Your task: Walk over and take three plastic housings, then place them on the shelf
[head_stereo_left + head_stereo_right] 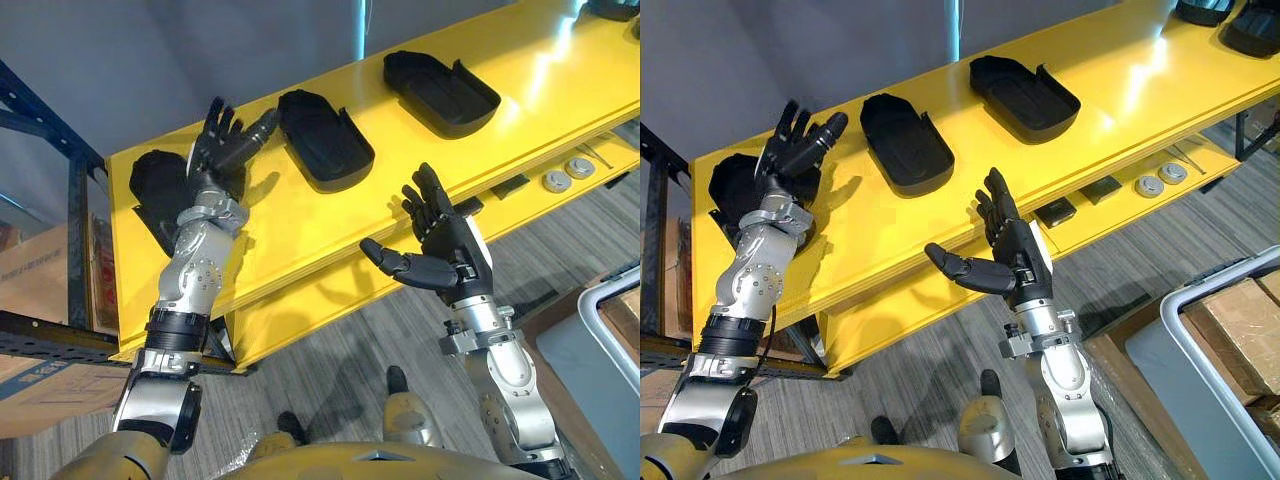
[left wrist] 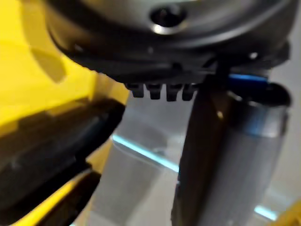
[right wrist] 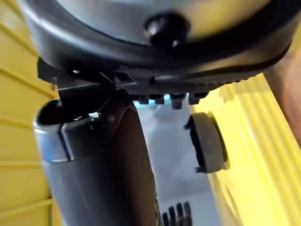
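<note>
Holding our left hand [image 1: 220,150] spread above the shelf's [image 1: 300,230] left-end housing [image 1: 155,182], we splay our right hand [image 1: 450,240] before its front edge.

Three black plastic housings [image 1: 155,185] [image 1: 325,140] [image 1: 440,92] lie in a row on the left part of the yellow shelf [image 1: 330,225].

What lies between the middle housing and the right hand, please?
Only bare yellow surface separates the middle housing from the open right hand, in the left eye view.
</note>
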Controlling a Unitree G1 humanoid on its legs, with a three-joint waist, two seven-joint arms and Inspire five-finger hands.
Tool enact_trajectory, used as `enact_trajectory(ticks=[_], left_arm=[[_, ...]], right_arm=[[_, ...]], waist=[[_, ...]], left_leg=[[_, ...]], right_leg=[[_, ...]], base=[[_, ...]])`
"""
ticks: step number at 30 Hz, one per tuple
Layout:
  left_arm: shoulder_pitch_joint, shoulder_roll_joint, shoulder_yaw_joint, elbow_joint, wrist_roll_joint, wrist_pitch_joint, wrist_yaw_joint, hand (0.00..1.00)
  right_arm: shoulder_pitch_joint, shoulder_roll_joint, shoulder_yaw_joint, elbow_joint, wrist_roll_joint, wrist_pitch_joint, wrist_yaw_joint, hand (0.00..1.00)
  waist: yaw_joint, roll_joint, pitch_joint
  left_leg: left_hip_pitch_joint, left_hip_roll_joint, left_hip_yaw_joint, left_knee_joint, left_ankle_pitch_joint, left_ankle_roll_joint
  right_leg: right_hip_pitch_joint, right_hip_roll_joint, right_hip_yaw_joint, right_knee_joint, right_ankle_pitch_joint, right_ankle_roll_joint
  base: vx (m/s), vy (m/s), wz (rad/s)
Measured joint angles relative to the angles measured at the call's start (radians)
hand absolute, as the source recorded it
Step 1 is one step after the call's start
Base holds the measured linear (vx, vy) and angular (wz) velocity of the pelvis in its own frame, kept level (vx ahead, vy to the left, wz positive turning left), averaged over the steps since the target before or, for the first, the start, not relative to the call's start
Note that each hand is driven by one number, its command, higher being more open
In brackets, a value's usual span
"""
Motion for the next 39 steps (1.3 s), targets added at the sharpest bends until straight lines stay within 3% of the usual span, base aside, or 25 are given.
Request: enact_trajectory(ticks=[5, 10, 13, 16, 18, 22, 25, 31, 39], left_arm=[[0.001, 0.026, -0.02, -0.162, 0.0, -0.024, -0.073, 1.0], [0.031, 0.047, -0.023, -0.277, 0.034, -0.068, -0.063, 1.0], [0.106, 0.042, -0.005, -0.367, 0.107, -0.094, -0.008, 1.0], [0.243, -0.02, 0.031, -0.453, 0.202, -0.14, 0.023, 1.0], [0.397, -0.08, 0.038, -0.537, 0.242, -0.179, 0.014, 1.0], [0.584, -0.122, 0.002, -0.598, 0.302, -0.228, -0.072, 1.0], [0.65, -0.121, -0.035, -0.602, 0.307, -0.258, -0.163, 1.0], [0.653, -0.105, -0.111, -0.603, 0.349, -0.321, -0.349, 1.0], [0.731, -0.098, -0.115, -0.602, 0.328, -0.383, -0.391, 1.0]], right_arm=[[0.0, -0.003, -0.001, -0.003, 0.0, -0.001, 0.007, 1.0], [0.0, -0.026, 0.002, -0.024, 0.0, -0.001, 0.025, 1.0], [-0.014, -0.035, 0.021, -0.045, 0.0, -0.012, 0.028, 1.0], [-0.032, -0.034, 0.043, -0.047, -0.003, -0.009, 0.02, 1.0], [-0.032, -0.03, 0.063, -0.046, -0.045, -0.002, -0.014, 1.0], [-0.068, -0.032, 0.08, -0.008, -0.15, 0.012, -0.071, 1.0], [-0.142, -0.039, 0.08, 0.049, -0.2, 0.021, -0.086, 1.0], [-0.244, -0.11, 0.095, 0.138, -0.353, 0.02, -0.082, 1.0], [-0.343, -0.238, 0.139, 0.19, -0.515, -0.05, -0.08, 1.0]], waist=[[0.005, 0.004, -0.003], [0.011, 0.018, -0.012], [0.014, 0.028, -0.02], [0.037, 0.035, -0.025], [0.068, 0.032, -0.041], [0.128, 0.014, -0.064], [0.169, -0.004, -0.074], [0.191, -0.02, -0.085], [0.215, -0.027, -0.09]], left_leg=[[0.001, 0.001, -0.006, 0.0, 0.001, 0.001], [0.0, 0.0, -0.013, -0.003, 0.004, 0.001], [-0.002, 0.001, -0.037, -0.004, 0.007, 0.001], [-0.004, 0.001, -0.074, -0.002, 0.013, 0.002], [-0.023, 0.001, -0.118, -0.001, 0.017, 0.002], [-0.051, -0.002, -0.19, -0.002, 0.036, 0.003], [-0.057, -0.006, -0.231, -0.02, 0.057, 0.004], [-0.056, -0.016, -0.269, -0.065, 0.095, 0.008], [-0.068, -0.016, -0.306, -0.068, 0.106, 0.007]], right_leg=[[0.0, 0.0, -0.007, 0.01, -0.006, -0.001], [0.002, -0.001, -0.017, 0.01, -0.006, -0.001], [0.013, -0.002, -0.038, 0.01, -0.01, -0.002], [0.036, -0.006, -0.073, 0.008, -0.015, -0.001], [0.051, -0.01, -0.118, 0.007, -0.025, 0.0], [0.08, -0.013, -0.19, -0.01, -0.026, -0.001], [0.094, -0.016, -0.231, -0.011, -0.027, -0.002], [0.104, -0.022, -0.272, -0.011, -0.03, -0.001], [0.117, -0.02, -0.312, -0.011, -0.029, -0.002]], base=[[-0.02, -0.007, 0.03], [0.0, -0.004, 0.04], [0.0, -0.014, 0.16], [-0.01, -0.013, 0.29], [-0.03, -0.03, 0.59], [-0.01, -0.028, 0.58], [-0.04, -0.02, 0.43], [-0.03, -0.002, 0.19], [-0.01, -0.008, 0.13]])
